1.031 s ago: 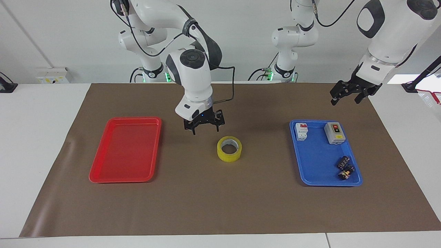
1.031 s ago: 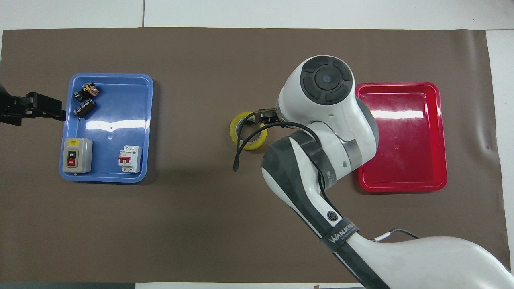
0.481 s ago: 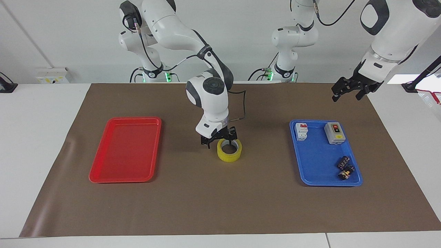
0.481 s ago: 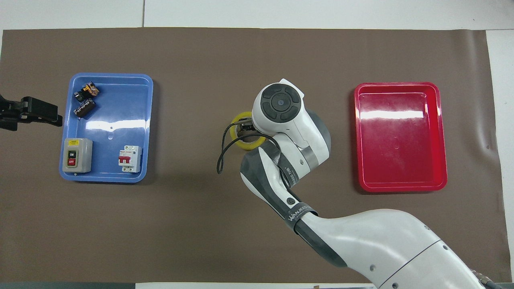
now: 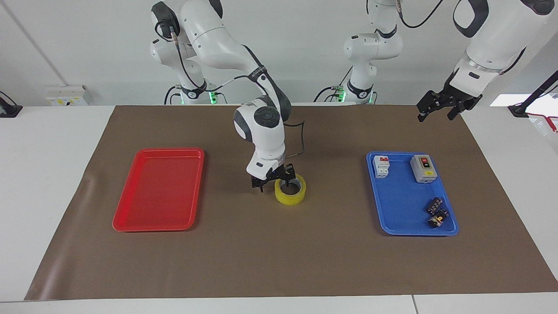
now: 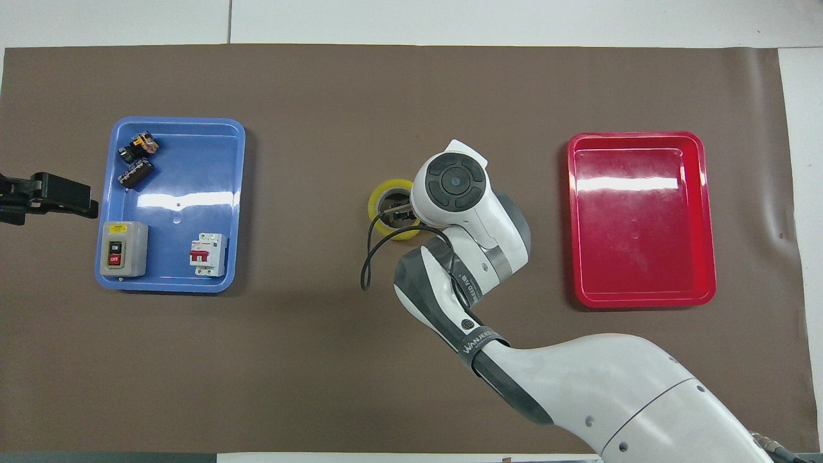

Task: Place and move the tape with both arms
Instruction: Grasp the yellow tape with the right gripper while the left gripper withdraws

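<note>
The yellow tape (image 5: 291, 197) lies flat on the brown mat in the middle of the table, between the two trays; it also shows in the overhead view (image 6: 378, 199), partly under the right arm's wrist. My right gripper (image 5: 274, 184) is down at the tape and open, one finger inside the ring and one outside it, on the side toward the red tray. In the overhead view the right gripper (image 6: 397, 212) is mostly hidden by the wrist. My left gripper (image 5: 434, 117) is open, empty and raised beside the blue tray, toward the left arm's end of the table.
A red tray (image 5: 159, 192) with nothing in it lies toward the right arm's end. A blue tray (image 5: 405, 205) toward the left arm's end holds a grey switch box (image 5: 423, 168), a white breaker (image 5: 381, 166) and small black parts (image 5: 436, 211).
My right gripper has come down from above the mat onto the tape and now straddles its wall. My left gripper has risen a little. The tape has not moved.
</note>
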Available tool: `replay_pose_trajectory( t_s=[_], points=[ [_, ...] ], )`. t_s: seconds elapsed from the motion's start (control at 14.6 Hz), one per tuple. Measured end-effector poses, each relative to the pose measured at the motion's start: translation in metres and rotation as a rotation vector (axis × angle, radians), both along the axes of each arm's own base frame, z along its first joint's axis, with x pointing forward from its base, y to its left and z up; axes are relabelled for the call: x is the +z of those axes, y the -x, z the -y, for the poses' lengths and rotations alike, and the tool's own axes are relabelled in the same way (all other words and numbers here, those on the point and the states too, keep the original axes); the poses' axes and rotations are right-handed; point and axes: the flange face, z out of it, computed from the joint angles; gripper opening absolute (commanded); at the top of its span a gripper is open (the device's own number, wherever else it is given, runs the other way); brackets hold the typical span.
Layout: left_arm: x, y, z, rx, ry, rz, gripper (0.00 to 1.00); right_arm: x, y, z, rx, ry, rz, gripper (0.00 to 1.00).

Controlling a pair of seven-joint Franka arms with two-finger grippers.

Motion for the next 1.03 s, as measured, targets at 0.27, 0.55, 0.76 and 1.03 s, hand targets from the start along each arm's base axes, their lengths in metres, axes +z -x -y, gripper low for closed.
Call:
replay_pose_trajectory(
  t_s=[0.27, 0.55, 0.76, 1.03],
  points=[
    [0.000, 0.000, 0.000, -0.007, 0.000, 0.001, 1.00, -0.003, 0.001, 0.003, 0.006, -0.002, 0.006, 1.00],
    [0.001, -0.002, 0.000, -0.072, 0.004, 0.018, 1.00, -0.006, 0.002, 0.003, 0.008, -0.008, 0.015, 0.95],
    [0.002, -0.002, 0.000, -0.080, 0.004, 0.022, 1.00, -0.011, 0.005, 0.003, 0.009, -0.010, 0.018, 0.88],
    [0.002, -0.002, 0.000, -0.081, 0.004, 0.022, 1.00, -0.015, 0.006, 0.004, 0.010, -0.018, 0.028, 0.42]
  ],
)
